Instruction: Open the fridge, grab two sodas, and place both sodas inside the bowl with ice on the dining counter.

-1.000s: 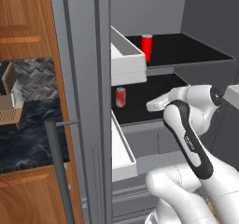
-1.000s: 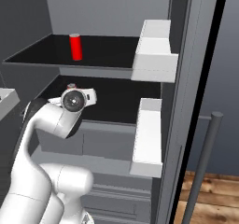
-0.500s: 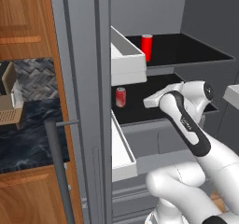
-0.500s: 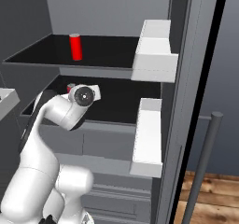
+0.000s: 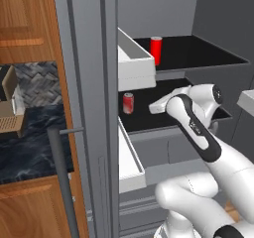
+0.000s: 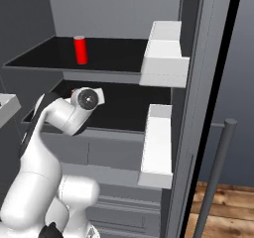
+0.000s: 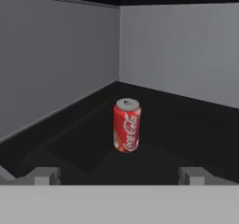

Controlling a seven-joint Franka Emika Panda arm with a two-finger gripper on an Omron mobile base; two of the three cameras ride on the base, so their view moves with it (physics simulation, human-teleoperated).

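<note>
Inside an open grey fridge: dark shelves, grey walls, white door bins on the swung-out doors, with brown wooden cabinets and a dark veined counter off to the left of it. Two red sodas on separate shelves, well apart. Lower can — red with white script lettering and a silver top with the pull tab showing, upright, long axis vertical, top facing up. Stands on the black lower shelf near its left edge, toward the back corner where the two grey walls meet; seen small at the shelf's left side in the left base view. Upper can plain red in both base views, also upright on its end, set toward the left part of the upper shelf, close to the front edge. Gripper reached in over the lower shelf, aimed straight at the lower can, jaws spread fully wide with nothing between them — fingertips low at either side of the hand view, the can centred between and beyond them, not touched. White arm bent in from the front of the fridge at lower-shelf height.
</note>
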